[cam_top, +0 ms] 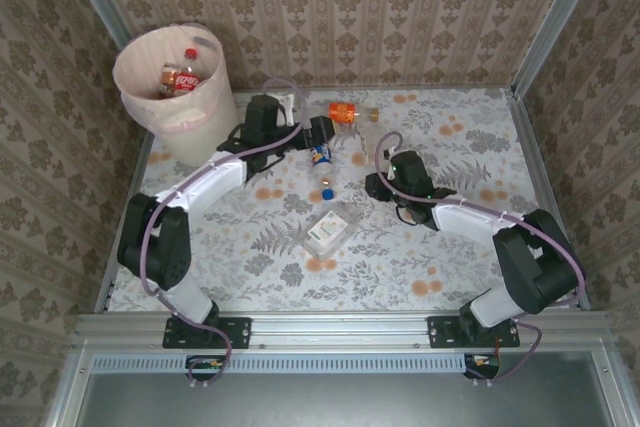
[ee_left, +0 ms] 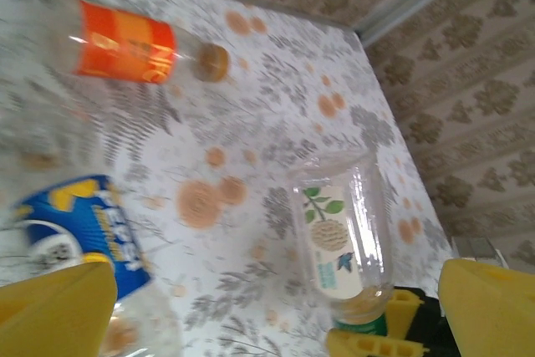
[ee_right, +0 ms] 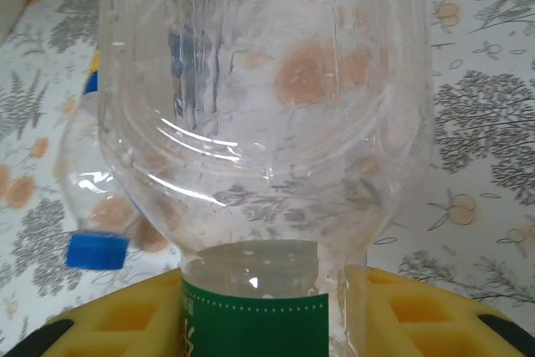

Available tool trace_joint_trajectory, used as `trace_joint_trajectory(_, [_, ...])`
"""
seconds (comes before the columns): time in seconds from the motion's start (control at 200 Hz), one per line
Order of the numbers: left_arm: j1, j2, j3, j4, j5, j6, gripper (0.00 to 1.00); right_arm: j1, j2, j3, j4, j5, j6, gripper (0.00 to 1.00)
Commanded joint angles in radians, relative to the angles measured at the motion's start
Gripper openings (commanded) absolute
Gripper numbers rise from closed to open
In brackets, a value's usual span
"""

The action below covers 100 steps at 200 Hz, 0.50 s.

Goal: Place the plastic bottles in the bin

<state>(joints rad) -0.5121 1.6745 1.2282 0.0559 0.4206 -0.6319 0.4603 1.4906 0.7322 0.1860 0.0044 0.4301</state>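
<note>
My right gripper [ee_right: 259, 328] is shut on the green-banded neck of a clear bottle [ee_right: 267, 123], whose body points away from it. The same bottle [ee_left: 341, 236], with a cream label, shows in the left wrist view with the right gripper's yellow fingers [ee_left: 378, 345] at its neck. Beside my open left gripper [ee_left: 276, 336] lies a blue-labelled bottle [ee_left: 92, 227], just past one finger. An orange-labelled bottle [cam_top: 345, 112] lies beyond it. A flattened bottle [cam_top: 330, 230] lies mid-table. The cream bin [cam_top: 150, 112] stands far left with a red-labelled bottle [cam_top: 180, 79] inside.
Patterned walls close the table on the far, left and right sides. The left arm [cam_top: 215, 182] stretches from near left across to the table's far middle. The right arm [cam_top: 470, 217] reaches in from the near right. A metal rail [cam_top: 340, 327] runs along the near edge.
</note>
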Motion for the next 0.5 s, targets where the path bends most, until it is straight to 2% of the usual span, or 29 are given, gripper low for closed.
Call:
trace_joint_trajectory(0.0, [-0.046,0.025,-0.005,0.119,0.069,-0.042,1.00,0.030,-0.041,-0.019,0.116,-0.009,0.017,0.29])
trace_joint_trajectory(0.145, [-0.077,0.055,0.002,0.128,0.043,-0.038,1.00,0.040,-0.038,-0.023,0.173,-0.045,0.029,0.28])
trace_joint_trajectory(0.295, [-0.087,0.093,0.008,0.157,0.066,-0.063,1.00,0.050,-0.031,-0.013,0.213,-0.103,0.039,0.28])
trace_joint_trajectory(0.495, [-0.111,0.108,0.019,0.133,0.017,-0.031,1.00,0.059,-0.033,-0.002,0.248,-0.163,0.071,0.28])
